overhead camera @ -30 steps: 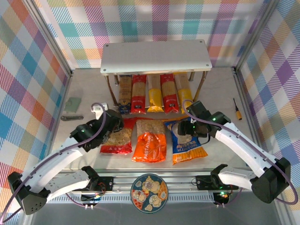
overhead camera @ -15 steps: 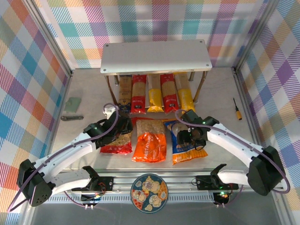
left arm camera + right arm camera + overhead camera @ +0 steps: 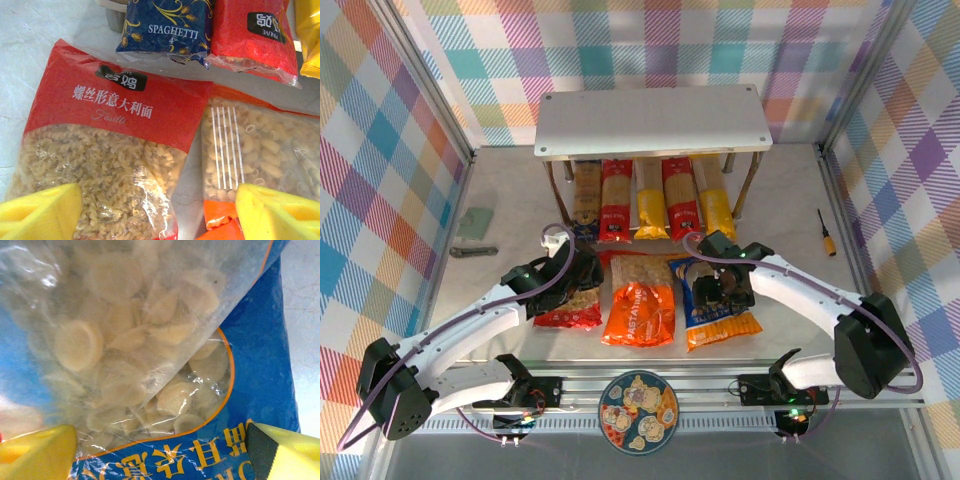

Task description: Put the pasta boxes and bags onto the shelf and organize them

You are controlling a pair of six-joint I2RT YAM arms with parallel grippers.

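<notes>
The shelf [image 3: 650, 120] stands at the back, with the pasta boxes lying under it in a row: tan [image 3: 587, 195], red [image 3: 616, 200], yellow [image 3: 651, 205], red [image 3: 680, 200], yellow [image 3: 716, 208]. In front lie the bags: red [image 3: 570, 305], orange [image 3: 640, 305], blue [image 3: 720, 315]. My left gripper [image 3: 576, 278] hangs open over the red bag [image 3: 110, 135]; its pads [image 3: 40, 210] span that bag's right part and the orange bag's [image 3: 260, 145] edge. Just above the blue bag [image 3: 150, 365] my right gripper [image 3: 724, 288] is open, yellow pads [image 3: 35, 452] wide apart.
A screwdriver [image 3: 827, 232] lies at the right. A green pad [image 3: 475, 222] and a grey tool [image 3: 473, 251] lie at the left. A round patterned disc [image 3: 638, 398] sits on the front rail. The shelf's thin legs [image 3: 748, 190] flank the packs.
The right gripper has moved down, onto the blue bag, and its jaws have widened. The left gripper has shifted right over the red bag.
</notes>
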